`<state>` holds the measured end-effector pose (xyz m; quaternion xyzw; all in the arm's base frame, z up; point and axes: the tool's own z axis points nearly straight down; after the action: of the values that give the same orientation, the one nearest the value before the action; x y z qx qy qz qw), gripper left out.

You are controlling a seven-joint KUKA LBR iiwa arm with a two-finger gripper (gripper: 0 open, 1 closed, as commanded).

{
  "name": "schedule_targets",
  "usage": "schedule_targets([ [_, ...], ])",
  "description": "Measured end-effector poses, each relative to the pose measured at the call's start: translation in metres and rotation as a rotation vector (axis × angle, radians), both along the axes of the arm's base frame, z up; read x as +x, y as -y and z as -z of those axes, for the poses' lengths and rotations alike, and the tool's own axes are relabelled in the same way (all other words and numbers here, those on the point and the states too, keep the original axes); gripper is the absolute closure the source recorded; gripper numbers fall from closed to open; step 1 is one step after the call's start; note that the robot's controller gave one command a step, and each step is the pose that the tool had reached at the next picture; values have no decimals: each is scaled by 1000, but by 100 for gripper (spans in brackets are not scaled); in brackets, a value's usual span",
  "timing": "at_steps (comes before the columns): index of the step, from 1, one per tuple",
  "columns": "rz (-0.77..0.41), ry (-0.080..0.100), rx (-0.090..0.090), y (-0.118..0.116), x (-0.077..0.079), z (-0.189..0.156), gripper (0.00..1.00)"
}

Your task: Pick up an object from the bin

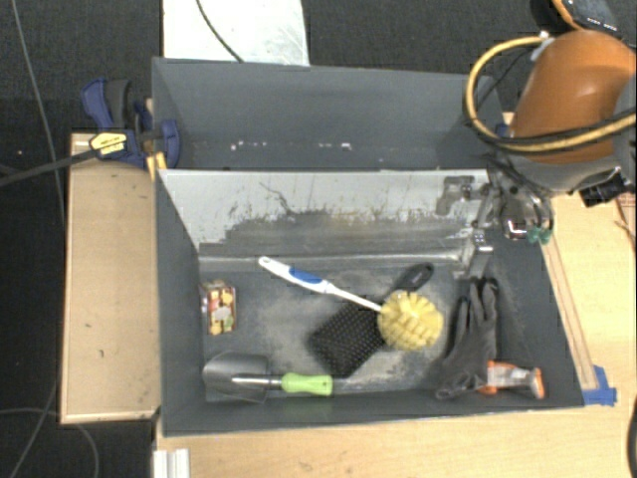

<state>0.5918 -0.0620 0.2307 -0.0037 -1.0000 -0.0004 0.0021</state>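
Grey metal bin [177,267], loose items seen on its floor; places given rel. to gripper [482,255].
Just in front of gripper, nr right wall: a limp black item [472,332], w/ a small orange-and-silver obj. [513,378] at its far end. To gripper's left: yellow round scrubber [410,319] with white/blue handle, black mesh pad [346,339] touching it. Further left: green-handled scoop [269,380] at front wall. Small colourful packet [218,307] is farthest off, well apart.
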Motion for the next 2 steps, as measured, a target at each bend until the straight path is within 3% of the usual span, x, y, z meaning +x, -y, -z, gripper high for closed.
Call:
schedule_targets([
  [1, -2, 9, -1, 0, 1, -5, 0],
  [2, -38, 10, -2, -21, -43, 127, 0],
])
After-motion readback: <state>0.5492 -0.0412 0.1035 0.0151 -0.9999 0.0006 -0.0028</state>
